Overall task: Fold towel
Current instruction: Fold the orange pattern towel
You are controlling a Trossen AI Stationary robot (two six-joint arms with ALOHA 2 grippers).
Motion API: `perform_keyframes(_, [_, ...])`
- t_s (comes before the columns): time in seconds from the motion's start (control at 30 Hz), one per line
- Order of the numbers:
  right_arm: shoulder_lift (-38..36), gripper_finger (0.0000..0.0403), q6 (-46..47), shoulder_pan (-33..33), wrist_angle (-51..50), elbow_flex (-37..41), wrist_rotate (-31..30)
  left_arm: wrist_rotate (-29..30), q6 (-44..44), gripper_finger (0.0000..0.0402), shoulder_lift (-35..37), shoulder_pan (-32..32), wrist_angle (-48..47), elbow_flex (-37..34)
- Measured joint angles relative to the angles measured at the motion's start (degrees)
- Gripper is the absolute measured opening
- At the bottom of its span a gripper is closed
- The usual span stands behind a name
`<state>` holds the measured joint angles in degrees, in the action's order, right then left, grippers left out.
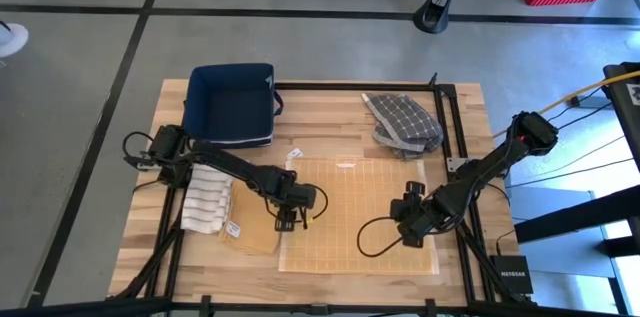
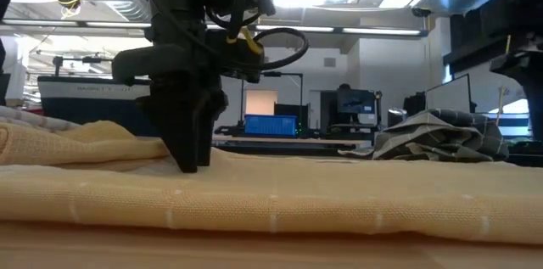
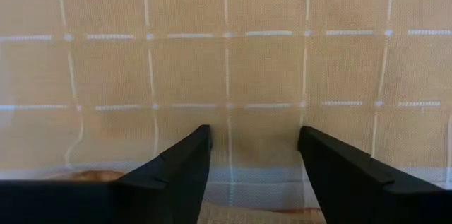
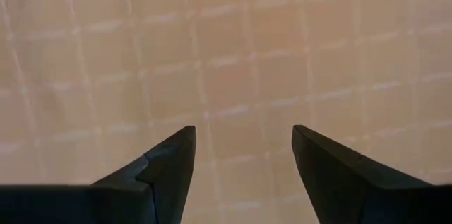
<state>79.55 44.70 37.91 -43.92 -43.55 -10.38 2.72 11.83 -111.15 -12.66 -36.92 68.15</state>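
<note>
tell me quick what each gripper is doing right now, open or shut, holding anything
Left gripper: jaws open, down at the yellow towel's left edge, holding nothing.
Right gripper: jaws open over the towel, holding nothing.

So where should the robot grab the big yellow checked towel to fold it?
Probably at the flat yellow checked towel's left and right edges, coming from above. It lies spread flat, so only edges can be pinched. The left claw is open at its left edge, the right claw open near its right edge.
</note>
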Motion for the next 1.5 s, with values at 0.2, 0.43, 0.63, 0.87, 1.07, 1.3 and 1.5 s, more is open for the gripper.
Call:
perform_keyframes(0.2, [0.0,0.0239,-2.7,0.0,-5.8,0.0,3.8,0.0,2.8,0.0203,0.1,-0.1,0.1,-0.1])
perform_keyframes(0.43, [-1.0,0.0239,-5.2,0.0,-11.2,0.3,5.1,-0.1,3.4,0.0205,0.0,-0.1,0.6,-0.2])
perform_keyframes(0.63, [-6.4,0.0239,-4.3,-0.1,-9.6,6.2,9.1,0.1,3.7,0.0200,0.0,-0.1,1.5,-0.3])
perform_keyframes(0.87, [-12.6,0.0239,-2.3,-0.1,-3.0,14.1,9.4,0.1,2.7,0.0202,0.0,-0.1,1.5,-0.3])
perform_keyframes(1.07, [-12.8,0.0239,-3.9,-0.1,-2.0,16.6,8.5,0.1,2.6,0.0203,0.0,-0.1,1.5,-0.3])
perform_keyframes(1.3, [-14.3,0.0239,-4.6,-0.1,-4.0,14.0,11.3,0.1,2.6,0.0203,0.0,-0.1,1.5,-0.3])
perform_keyframes(1.5, [-17.4,0.0239,-4.1,-0.6,-2.9,16.8,7.9,0.1,2.7,0.0203,0.0,-0.1,1.5,-0.3])
